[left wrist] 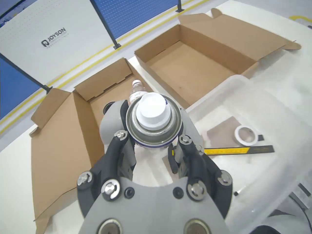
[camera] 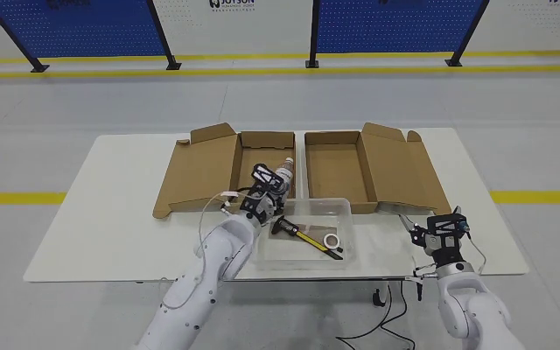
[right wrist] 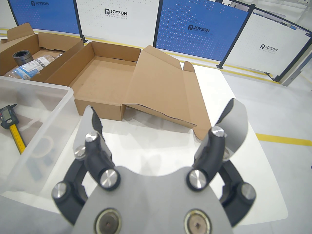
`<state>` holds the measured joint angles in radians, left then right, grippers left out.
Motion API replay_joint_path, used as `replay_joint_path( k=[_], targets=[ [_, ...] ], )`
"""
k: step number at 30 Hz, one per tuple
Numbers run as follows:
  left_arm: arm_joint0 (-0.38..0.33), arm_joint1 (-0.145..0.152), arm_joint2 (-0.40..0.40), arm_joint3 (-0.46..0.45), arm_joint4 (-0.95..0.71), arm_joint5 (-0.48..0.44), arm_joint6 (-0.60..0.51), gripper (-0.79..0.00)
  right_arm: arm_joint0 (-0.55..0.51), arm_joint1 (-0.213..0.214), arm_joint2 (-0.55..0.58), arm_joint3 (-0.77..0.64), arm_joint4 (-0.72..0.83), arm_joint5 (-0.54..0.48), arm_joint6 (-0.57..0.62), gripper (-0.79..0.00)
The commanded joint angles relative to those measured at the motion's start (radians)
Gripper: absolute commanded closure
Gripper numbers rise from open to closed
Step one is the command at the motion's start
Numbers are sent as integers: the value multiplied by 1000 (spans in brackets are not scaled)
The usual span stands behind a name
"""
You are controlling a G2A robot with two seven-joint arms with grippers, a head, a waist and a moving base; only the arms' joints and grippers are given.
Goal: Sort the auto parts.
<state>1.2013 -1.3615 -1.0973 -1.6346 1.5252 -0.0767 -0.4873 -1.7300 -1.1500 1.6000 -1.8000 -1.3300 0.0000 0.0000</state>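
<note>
I have the left gripper [left wrist: 151,125] clamped on the can [left wrist: 150,114], jaws pressed against its sides just below the white cap. The can hangs above the seam where the bin [camera: 346,208] meets the left box [camera: 197,175], at 11 o'clock from the bin centre. The right gripper [right wrist: 160,110] hovers with jaws apart and empty over the table [camera: 114,219], at 3 o'clock from the bin. Hazard one: the can wall is smooth and round, so I judge that it may slip or swing in the grip. Hazard two: a bottle [right wrist: 29,68] and a black ring [right wrist: 20,58] lie in the left box, at 12 o'clock from the can. A release directly over them would probably land the can on the bottle and let it roll. Hazard three: a low carry may clip the box wall and shove the light cardboard. Hazard four: a drop here may strike the caliper [left wrist: 238,150] or tape [left wrist: 246,135] in the bin. The right box [camera: 332,171] sits at 1 o'clock.
</note>
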Motion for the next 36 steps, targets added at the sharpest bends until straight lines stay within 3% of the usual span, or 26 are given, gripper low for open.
replay_joint_path(
  k=[1, 6, 15, 36],
  targets=[
    [-3, -2, -3, 24, 12, 37, 5, 0, 0, 0, 0, 0, 0, 0, 0, -785],
    [-9, -8, -17, 82, -28, 91, 39, 0, 0, 0, 0, 0, 0, 0, 0, -785],
    [-37, -10, -42, 163, -39, 84, 102, 0, 0, 0, 0, 0, 0, 0, 0, -785],
    [-65, -11, -59, 207, -45, 67, 146, 0, 0, 0, 0, 0, 0, 0, 0, -785]
  ],
)
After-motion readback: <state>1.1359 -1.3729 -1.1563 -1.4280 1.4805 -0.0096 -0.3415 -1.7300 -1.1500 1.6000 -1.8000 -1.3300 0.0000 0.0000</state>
